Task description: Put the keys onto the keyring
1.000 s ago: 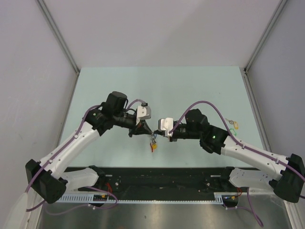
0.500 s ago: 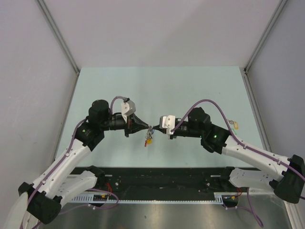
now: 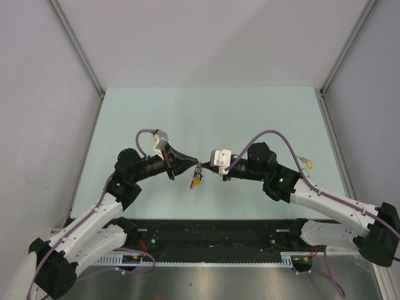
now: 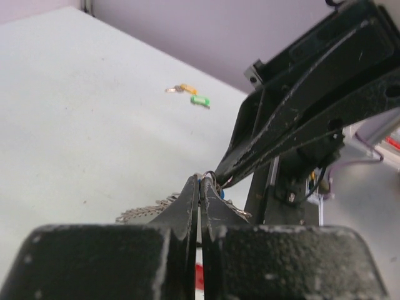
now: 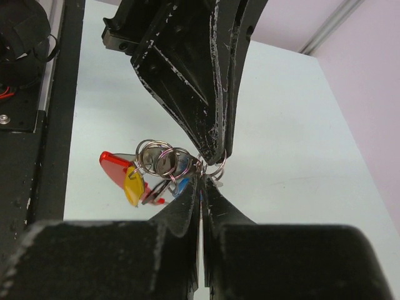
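The keyring [image 5: 215, 167] hangs above the table between both gripper tips. On it are several small silver rings [image 5: 156, 159] with red [image 5: 114, 167] and yellow [image 5: 133, 186] tags. My left gripper [image 3: 194, 165] comes in from the left and is shut on the ring's thin wire loop. My right gripper [image 5: 201, 180] meets it tip to tip from the right. It is shut, and a blue key [image 5: 182, 187] shows at its fingertips. In the top view the bunch [image 3: 196, 180] dangles below the two tips. In the left wrist view my left gripper [image 4: 200, 182] touches the right one.
Two loose keys lie on the pale table [image 3: 206, 119] at the far right, one with an orange tag [image 4: 182, 89] and one with a green tag [image 4: 200, 100]; the pair [image 3: 306, 163] sits just beyond the right arm. A black rail [image 3: 212, 234] runs along the near edge.
The left arm has swung back and to the left, and its gripper has levelled out. The bunch of keys has risen slightly. Both grippers stay shut and tip to tip.
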`<action>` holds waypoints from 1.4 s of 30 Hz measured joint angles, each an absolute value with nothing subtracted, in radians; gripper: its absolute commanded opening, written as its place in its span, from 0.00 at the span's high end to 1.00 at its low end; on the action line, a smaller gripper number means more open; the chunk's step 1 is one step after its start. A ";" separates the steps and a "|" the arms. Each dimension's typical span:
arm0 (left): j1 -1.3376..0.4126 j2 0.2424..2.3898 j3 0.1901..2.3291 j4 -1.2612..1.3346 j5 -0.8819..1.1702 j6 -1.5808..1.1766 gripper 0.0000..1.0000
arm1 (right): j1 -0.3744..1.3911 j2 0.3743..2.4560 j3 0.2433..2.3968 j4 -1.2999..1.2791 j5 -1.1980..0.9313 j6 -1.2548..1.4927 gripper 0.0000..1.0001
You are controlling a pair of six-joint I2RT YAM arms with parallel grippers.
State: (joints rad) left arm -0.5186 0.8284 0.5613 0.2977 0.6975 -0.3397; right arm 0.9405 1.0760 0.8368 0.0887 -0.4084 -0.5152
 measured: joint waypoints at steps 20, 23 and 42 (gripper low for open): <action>-0.548 0.760 0.645 0.156 0.590 -0.184 0.47 | 0.957 1.047 0.815 0.079 -0.401 -0.515 1.00; -0.530 0.810 0.770 -0.008 0.679 -0.025 0.48 | 0.957 1.043 0.815 0.067 -0.410 -0.522 1.00; -0.586 1.098 1.090 -0.678 0.850 0.523 0.66 | 0.962 1.045 0.820 0.009 -0.438 -0.544 1.00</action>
